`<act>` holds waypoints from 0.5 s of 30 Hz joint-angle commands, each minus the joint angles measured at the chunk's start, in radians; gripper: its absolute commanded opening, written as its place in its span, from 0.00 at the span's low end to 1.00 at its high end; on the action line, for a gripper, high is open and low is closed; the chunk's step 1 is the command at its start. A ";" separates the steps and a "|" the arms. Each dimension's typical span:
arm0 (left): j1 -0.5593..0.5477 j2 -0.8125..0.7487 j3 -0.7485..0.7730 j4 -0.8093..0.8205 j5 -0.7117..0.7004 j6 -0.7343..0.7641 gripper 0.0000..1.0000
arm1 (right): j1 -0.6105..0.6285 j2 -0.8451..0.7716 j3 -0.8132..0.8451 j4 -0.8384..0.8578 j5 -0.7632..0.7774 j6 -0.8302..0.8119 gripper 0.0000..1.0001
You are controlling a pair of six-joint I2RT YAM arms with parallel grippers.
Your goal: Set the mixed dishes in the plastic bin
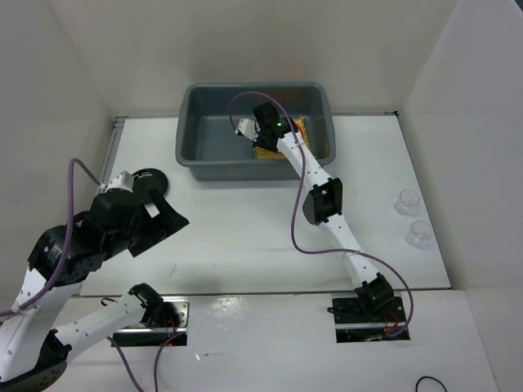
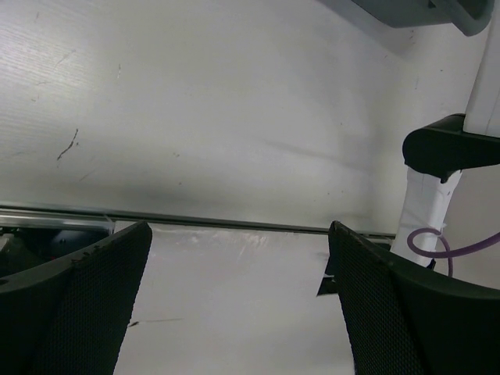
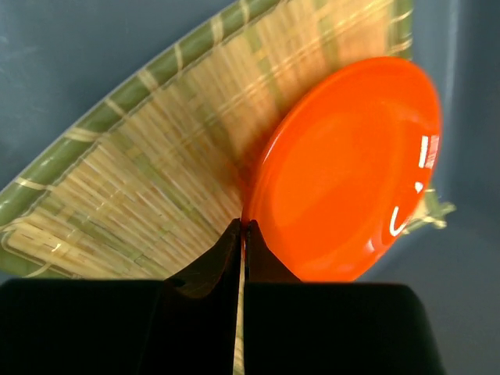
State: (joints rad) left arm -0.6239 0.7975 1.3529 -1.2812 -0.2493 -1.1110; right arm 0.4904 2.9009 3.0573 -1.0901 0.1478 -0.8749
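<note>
— What does the right wrist view show that the overhead view doesn't?
— The orange plate [image 3: 351, 172]. It is tilted and lies against the bamboo mat [image 3: 148, 164] inside the plastic bin [image 1: 200, 159]. From above the arm hides the plate, and only a strip of mat shows at the bin's right end.
— And what does only the overhead view show?
— The black plate [image 1: 152, 180] is on the worktop [image 1: 245, 229] at the left, just beside the left arm. The two glass cups [image 1: 406, 201] [image 1: 420, 233] stand near the right edge, well apart from the bin.
— Is there room to move?
— The middle of the worktop is bare. The bin sits near the back wall.
— What about the right pincer [image 3: 244, 228]?
— It is down in the bin, fingers pressed together on the plate's near rim.
— And the left pincer [image 2: 240, 234]?
— Its fingers are spread wide above the worktop, holding and touching nothing.
</note>
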 commanded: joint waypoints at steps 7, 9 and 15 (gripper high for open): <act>0.006 -0.034 -0.064 -0.017 -0.004 -0.039 1.00 | -0.015 -0.005 0.075 -0.133 -0.008 0.073 0.48; 0.006 -0.043 -0.095 -0.006 -0.015 -0.087 1.00 | -0.015 -0.052 0.075 -0.143 -0.030 0.097 0.56; 0.006 -0.337 -0.296 0.207 -0.074 -0.266 1.00 | 0.039 -0.248 0.075 -0.154 -0.060 0.212 0.89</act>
State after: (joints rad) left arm -0.6239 0.5854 1.1080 -1.1915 -0.2710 -1.2564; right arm 0.4919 2.8666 3.0863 -1.2224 0.1215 -0.7567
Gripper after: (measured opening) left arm 1.001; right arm 0.878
